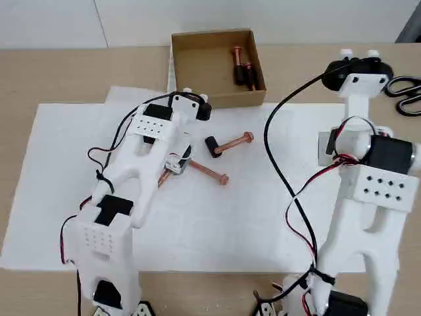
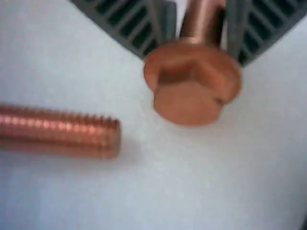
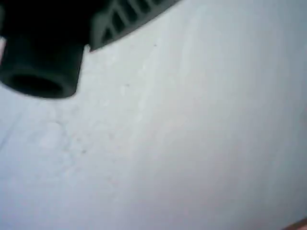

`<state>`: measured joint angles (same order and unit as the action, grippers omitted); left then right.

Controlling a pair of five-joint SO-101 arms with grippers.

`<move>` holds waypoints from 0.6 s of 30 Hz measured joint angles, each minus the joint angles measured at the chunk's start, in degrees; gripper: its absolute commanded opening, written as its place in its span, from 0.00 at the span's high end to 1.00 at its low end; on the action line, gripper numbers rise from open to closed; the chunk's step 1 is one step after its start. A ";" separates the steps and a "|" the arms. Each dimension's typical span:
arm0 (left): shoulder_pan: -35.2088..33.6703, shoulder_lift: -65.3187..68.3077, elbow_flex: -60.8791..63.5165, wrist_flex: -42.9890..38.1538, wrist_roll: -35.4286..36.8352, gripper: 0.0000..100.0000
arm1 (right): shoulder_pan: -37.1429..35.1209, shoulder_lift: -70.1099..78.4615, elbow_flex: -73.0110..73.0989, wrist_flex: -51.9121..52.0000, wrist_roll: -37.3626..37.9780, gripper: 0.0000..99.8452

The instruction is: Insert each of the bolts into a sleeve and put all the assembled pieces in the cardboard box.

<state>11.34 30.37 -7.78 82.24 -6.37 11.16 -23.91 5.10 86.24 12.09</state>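
Note:
My left gripper (image 2: 199, 24) is shut on a copper bolt (image 2: 192, 91), its grey fingers (image 2: 165, 19) on either side of the shaft just behind the head. In the high view this gripper (image 1: 174, 164) is low over the white paper (image 1: 217, 230), with the bolt (image 1: 163, 176) poking out. A second loose bolt (image 1: 209, 172) lies beside it, and its threaded end (image 2: 57, 132) is close by. A bolt in a black sleeve (image 1: 227, 143) lies near the cardboard box (image 1: 197, 66), which holds assembled pieces (image 1: 242, 66). My right gripper (image 3: 62, 28) is shut on a black sleeve (image 3: 41, 62) above the paper.
The right arm (image 1: 368, 184) stands at the paper's right edge, and its black cable (image 1: 279, 164) loops over the sheet. Scissors (image 1: 408, 92) lie at the table's far right. The left arm (image 1: 125, 197) covers the paper's left-middle part.

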 measured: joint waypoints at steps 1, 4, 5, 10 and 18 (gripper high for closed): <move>0.26 0.09 0.00 0.00 0.00 0.94 | 0.00 0.00 0.00 0.00 0.00 0.92; 0.88 0.18 0.00 -0.18 0.00 0.94 | 0.00 0.00 0.00 0.00 0.00 0.92; 0.97 0.18 0.00 -0.18 0.00 0.95 | 0.00 0.00 0.00 0.00 0.00 0.92; 1.14 -0.88 0.09 -0.18 0.26 0.99 | 0.00 0.00 0.00 0.00 0.00 0.92; 2.37 -8.44 0.26 3.25 -1.32 0.99 | 0.00 0.00 0.00 0.00 0.00 0.92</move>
<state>13.71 21.93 -7.52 85.49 -7.69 11.16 -23.91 5.10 86.24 12.09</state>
